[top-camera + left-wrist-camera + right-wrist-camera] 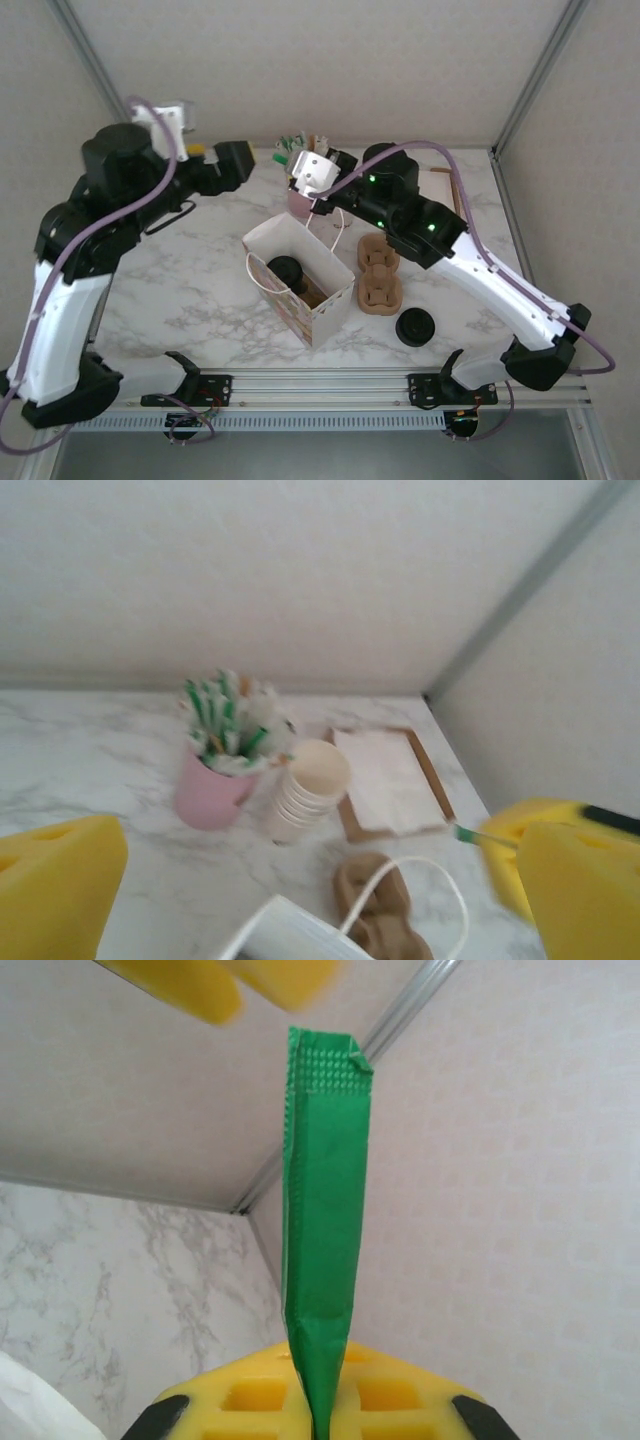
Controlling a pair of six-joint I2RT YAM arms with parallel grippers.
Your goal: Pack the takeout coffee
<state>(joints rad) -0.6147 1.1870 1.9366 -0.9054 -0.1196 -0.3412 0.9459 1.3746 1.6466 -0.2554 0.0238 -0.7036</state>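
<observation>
While the right tool (318,1392) clamps a green packet (322,1210), the left tool (315,880) gapes, facing pink cup (205,798) and cup stack (305,795).

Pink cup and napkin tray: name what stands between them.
A stack of cream paper cups stands between the pink cup and the napkin tray, close beside the pink cup. The left wrist view shows it.

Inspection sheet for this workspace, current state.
Surface: marbled table, no spills seen.
Job's things: takeout coffee inside the white paper bag.
Clutter: cardboard carrier, black lid pile, pink cup of packets, cup stack, napkin tray.
Grippers: left gripper open; right gripper shut on a green packet.
Cables: purple cable along each arm.
Surroundings: white walls, metal frame.
</observation>
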